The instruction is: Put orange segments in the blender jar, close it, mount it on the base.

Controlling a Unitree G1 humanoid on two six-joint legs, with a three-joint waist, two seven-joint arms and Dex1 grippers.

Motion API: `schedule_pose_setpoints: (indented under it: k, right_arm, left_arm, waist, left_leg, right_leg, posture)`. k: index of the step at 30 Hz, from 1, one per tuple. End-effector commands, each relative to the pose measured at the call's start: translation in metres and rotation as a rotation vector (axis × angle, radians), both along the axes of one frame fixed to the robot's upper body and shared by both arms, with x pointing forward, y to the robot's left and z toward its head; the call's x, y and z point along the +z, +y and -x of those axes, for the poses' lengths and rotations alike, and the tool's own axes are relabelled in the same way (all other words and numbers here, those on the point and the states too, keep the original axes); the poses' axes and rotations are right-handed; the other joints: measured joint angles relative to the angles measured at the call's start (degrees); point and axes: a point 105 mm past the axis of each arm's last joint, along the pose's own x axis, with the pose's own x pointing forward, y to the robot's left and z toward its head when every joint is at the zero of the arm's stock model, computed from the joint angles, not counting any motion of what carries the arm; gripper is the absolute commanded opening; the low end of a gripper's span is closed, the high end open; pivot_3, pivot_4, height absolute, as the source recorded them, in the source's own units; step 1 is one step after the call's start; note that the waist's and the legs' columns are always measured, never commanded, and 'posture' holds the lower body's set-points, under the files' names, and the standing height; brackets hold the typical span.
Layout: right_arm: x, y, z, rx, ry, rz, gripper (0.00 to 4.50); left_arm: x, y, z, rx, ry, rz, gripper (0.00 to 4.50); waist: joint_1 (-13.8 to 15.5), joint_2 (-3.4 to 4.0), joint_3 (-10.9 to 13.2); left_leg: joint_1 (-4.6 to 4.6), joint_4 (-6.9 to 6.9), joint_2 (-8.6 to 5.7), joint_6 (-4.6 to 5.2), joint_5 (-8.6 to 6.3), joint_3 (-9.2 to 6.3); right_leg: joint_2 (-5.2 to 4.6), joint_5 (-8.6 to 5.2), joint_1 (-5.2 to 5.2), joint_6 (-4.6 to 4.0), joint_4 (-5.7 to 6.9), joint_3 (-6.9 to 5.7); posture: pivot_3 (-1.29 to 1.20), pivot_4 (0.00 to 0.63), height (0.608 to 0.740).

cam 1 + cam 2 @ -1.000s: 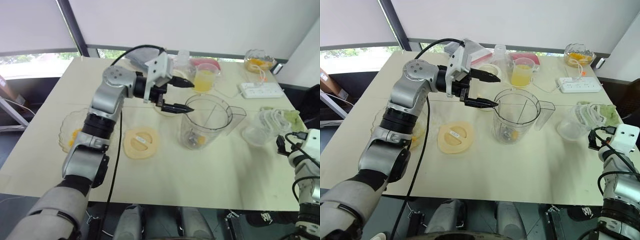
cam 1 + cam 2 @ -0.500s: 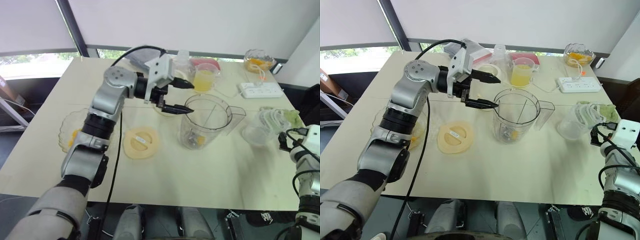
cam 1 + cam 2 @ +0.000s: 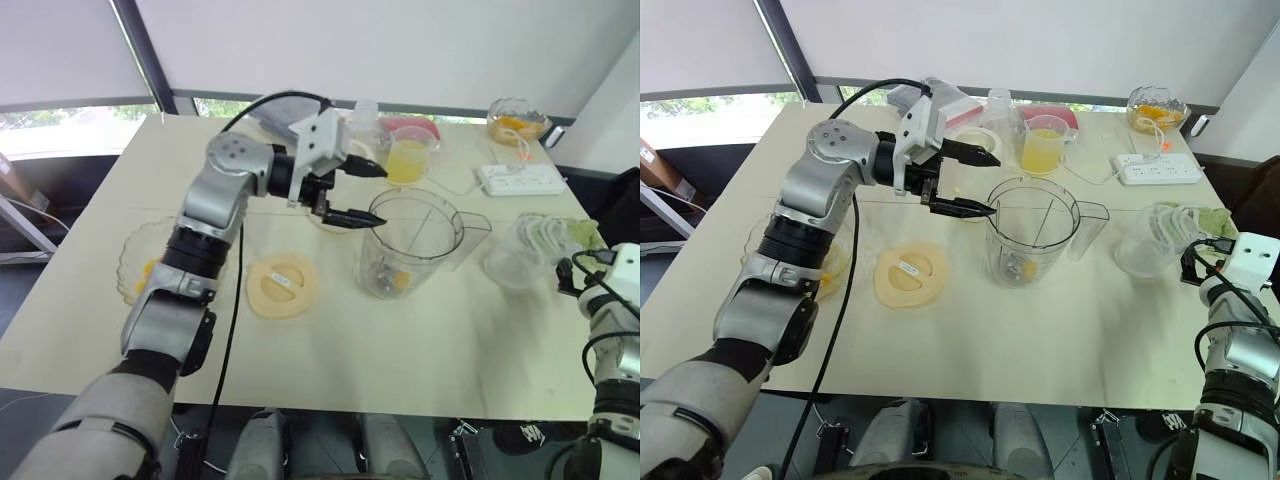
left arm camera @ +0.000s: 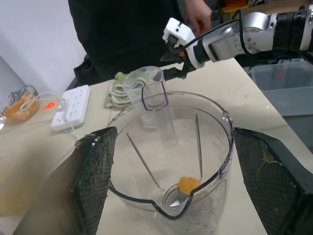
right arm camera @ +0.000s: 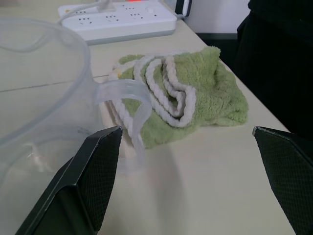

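The clear blender jar (image 3: 410,245) stands mid-table with one orange segment (image 4: 188,184) lying by its blades. My left gripper (image 3: 358,193) hovers open and empty beside the jar's rim, level with its top. More orange segments (image 3: 150,270) lie in a scalloped glass bowl (image 3: 128,250) at the left. A cream rounded edge, probably the base (image 3: 322,215), peeks out behind the left gripper. At the table's right edge my right gripper (image 5: 186,129) is open and empty. It faces a small clear cup (image 5: 39,98) and a green towel (image 5: 195,98).
A flat cream-yellow lid (image 3: 282,286) lies left of the jar. A cup of yellow juice (image 3: 410,160), a power strip (image 3: 522,180) and a glass bowl of orange pieces (image 3: 517,122) stand at the back. A person in dark clothes (image 4: 127,29) stands beyond the table's right side.
My right arm has edged slightly toward the table's back edge. The left arm and the jar have stayed where they were.
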Motion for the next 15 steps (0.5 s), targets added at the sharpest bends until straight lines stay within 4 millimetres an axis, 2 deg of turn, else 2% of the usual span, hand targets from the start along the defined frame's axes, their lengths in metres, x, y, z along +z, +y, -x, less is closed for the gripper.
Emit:
schedule_pose_setpoints:
  k: [1,5,9,15]
  right_arm:
    - [0.019,-0.005,-0.004,0.003,-0.042,0.053,4.44]
    - [0.015,-0.002,-0.007,0.024,-0.036,0.043,4.44]
    - [0.009,0.01,-0.009,0.07,-0.024,0.025,4.44]
    - [-0.003,0.025,0.002,0.089,-0.016,-0.005,4.44]
  left_arm:
    - [0.017,-0.002,0.006,-0.02,-0.067,0.023,3.88]
    - [0.018,-0.001,0.006,-0.017,-0.07,0.022,3.88]
    - [0.018,0.0,0.005,-0.011,-0.073,0.022,3.88]
    - [0.017,-0.004,0.005,-0.012,-0.072,0.026,3.88]
  waist:
    - [0.0,0.0,0.0]
    - [-0.1,0.0,0.0]
    - [-0.1,0.0,0.0]
    - [0.1,0.01,0.0]
  left_leg:
    - [0.0,0.0,0.0,0.0,0.0,0.0]
    - [0.0,0.0,0.0,0.0,0.0,0.0]
    - [0.0,0.0,0.0,0.0,0.0,-0.01]
    - [-0.01,-0.01,0.0,0.0,0.0,-0.03]
  right_leg:
    - [0.0,0.0,0.0,0.0,0.0,0.0]
    - [0.0,0.0,0.0,0.0,0.0,0.0]
    - [0.0,0.0,0.0,0.0,0.0,0.0]
    - [0.0,0.0,0.0,0.01,0.0,-0.01]
  posture:
    - [0.0,0.15,0.74]
    - [0.0,0.15,0.74]
    - [0.0,0.15,0.74]
    - [0.0,0.15,0.74]
